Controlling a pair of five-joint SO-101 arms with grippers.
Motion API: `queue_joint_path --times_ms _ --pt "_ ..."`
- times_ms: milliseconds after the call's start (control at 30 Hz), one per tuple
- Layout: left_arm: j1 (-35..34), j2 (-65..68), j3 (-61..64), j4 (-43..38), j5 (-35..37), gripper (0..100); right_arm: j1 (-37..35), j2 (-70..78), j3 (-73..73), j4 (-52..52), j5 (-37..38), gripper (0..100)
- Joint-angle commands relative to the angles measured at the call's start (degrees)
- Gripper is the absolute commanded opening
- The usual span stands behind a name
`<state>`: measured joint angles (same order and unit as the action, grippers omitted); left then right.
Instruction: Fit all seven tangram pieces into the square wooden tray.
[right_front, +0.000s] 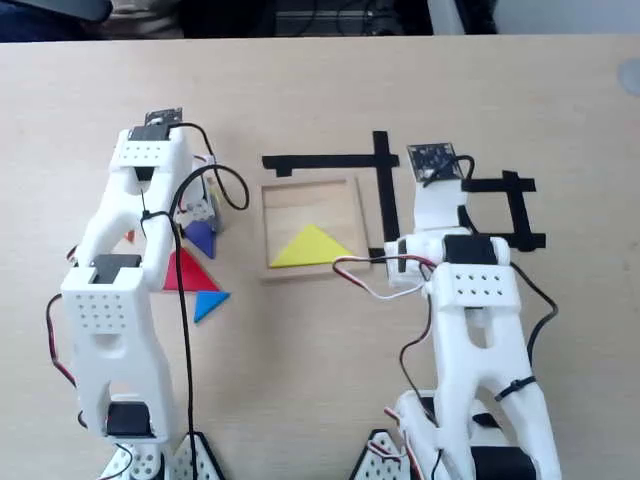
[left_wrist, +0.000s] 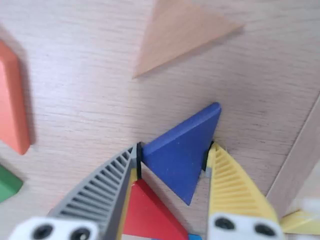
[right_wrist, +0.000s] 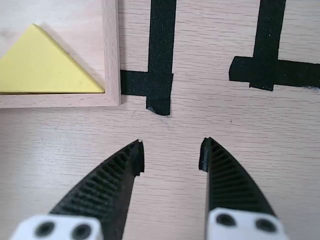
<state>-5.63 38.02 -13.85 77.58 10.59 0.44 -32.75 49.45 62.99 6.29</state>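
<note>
- Left gripper (left_wrist: 173, 156), its grey and yellow jaws clamped on the dark blue wooden triangle (left_wrist: 185, 140) by two edges, probably ready for lifting.
- Right gripper (right_wrist: 171, 155) hangs parted beside the square wooden tray (right_wrist: 111, 50), where one yellow triangle (right_wrist: 47, 65) already lies.

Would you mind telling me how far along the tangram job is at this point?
Done: the yellow triangle lies in the wooden tray. In hand: the left tool is shut on the dark blue triangle. Left: that piece plus the red triangle, light blue triangle, orange piece, green piece and plain wooden triangle, all outside the tray. The right tool hangs open over the table.
</note>
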Motion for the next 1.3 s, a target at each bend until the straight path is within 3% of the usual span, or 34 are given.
queue_joint_path --times_ms 0,167,467,1067,1267 --pt "0.04 0.97 -0.31 0.44 0.26 17 -0.97 -0.13 -0.48 -0.7 0.62 19.7" --pt "0.57 0.7 -1.27 0.26 -2.64 9 -0.97 -0.13 -0.48 -0.79 0.62 19.7" --pt "0.75 -4.13 -2.59 1.58 -4.22 8 -0.97 -0.04 -0.48 -0.79 0.62 19.7" --pt "8.57 -17.23 -2.51 3.25 -8.35 8 -0.53 -0.4 -0.66 -0.88 0.53 19.7" --pt "11.82 -21.71 -2.42 3.25 -9.05 8 7.12 -0.4 -0.84 -4.84 -0.18 19.7"
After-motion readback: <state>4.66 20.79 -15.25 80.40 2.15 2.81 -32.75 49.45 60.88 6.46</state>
